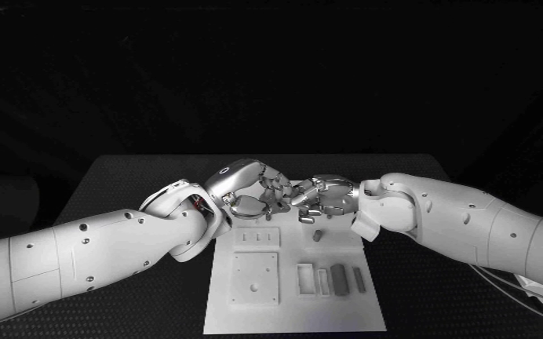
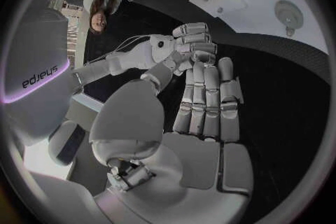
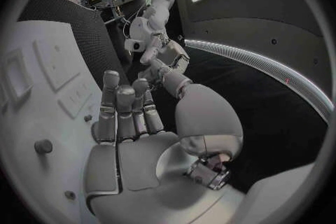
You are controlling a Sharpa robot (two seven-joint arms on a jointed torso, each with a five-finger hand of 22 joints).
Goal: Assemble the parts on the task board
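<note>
The white task board (image 1: 294, 308) lies on the black table. On it are a small grey part (image 1: 319, 235) near its far end, a dark bar (image 1: 340, 280) and a thinner bar (image 1: 358, 278) at the right. My left hand (image 1: 247, 190) and right hand (image 1: 325, 199) meet fingertip to fingertip above the board's far edge. In the left wrist view my left hand (image 2: 206, 106) has straight fingers, with the right hand (image 2: 190, 39) at their tips. The right wrist view has my right hand (image 3: 129, 117) with the left hand (image 3: 155, 50) at its fingertips. I cannot make out whether a part sits between them.
A square plate (image 1: 255, 278), a smaller slotted plate (image 1: 256, 237) and a rectangular frame (image 1: 307, 278) lie on the board's left and middle. The board (image 3: 42, 84) carries a round peg (image 3: 43, 146). Black table (image 1: 125, 190) lies on both sides.
</note>
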